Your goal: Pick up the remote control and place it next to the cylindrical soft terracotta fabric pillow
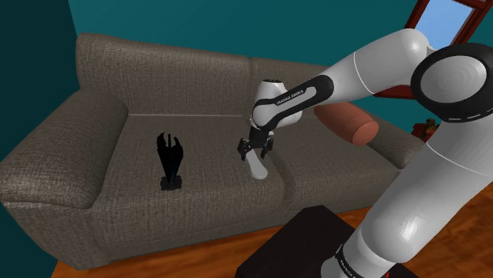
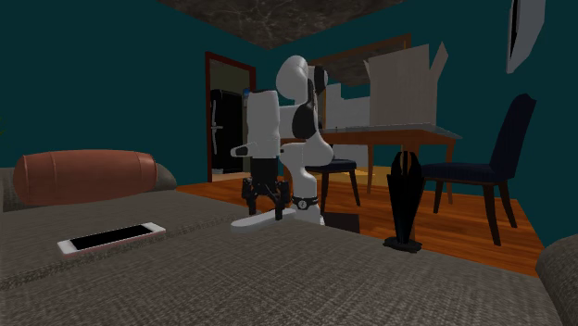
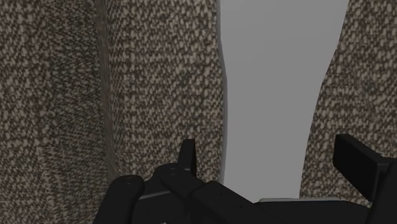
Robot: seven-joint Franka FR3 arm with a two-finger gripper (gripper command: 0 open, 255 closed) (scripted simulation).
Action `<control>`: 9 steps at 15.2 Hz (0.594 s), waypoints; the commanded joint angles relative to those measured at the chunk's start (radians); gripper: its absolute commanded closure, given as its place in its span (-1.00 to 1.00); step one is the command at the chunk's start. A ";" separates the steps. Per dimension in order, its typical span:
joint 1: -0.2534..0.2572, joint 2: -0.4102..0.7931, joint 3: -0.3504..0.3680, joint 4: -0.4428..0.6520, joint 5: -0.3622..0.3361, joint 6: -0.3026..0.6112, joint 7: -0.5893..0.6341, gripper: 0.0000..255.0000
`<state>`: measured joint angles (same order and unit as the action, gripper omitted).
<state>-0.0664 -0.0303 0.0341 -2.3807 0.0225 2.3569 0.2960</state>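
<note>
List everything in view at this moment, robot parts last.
sofa: one, grey-brown, facing the arm.
remote control: one, pale grey, on the seat under the end effector.
pillow: one, terracotta cylinder, at the sofa's end.
upright ornament: one, black, on the seat.
phone: one, white with black screen, flat near the pillow.
table: one, brown, beyond the sofa.
chairs: two, dark, at the table.
cardboard box: one, brownish, on the table.
arm: one, white, dark joints.
end effector: one, black, open around the remote control.
</note>
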 commanded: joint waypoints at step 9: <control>0.000 0.000 0.000 0.000 0.000 0.000 0.000 1.00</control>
<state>-0.0665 -0.0303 0.0340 -2.3807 0.0226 2.3569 0.2962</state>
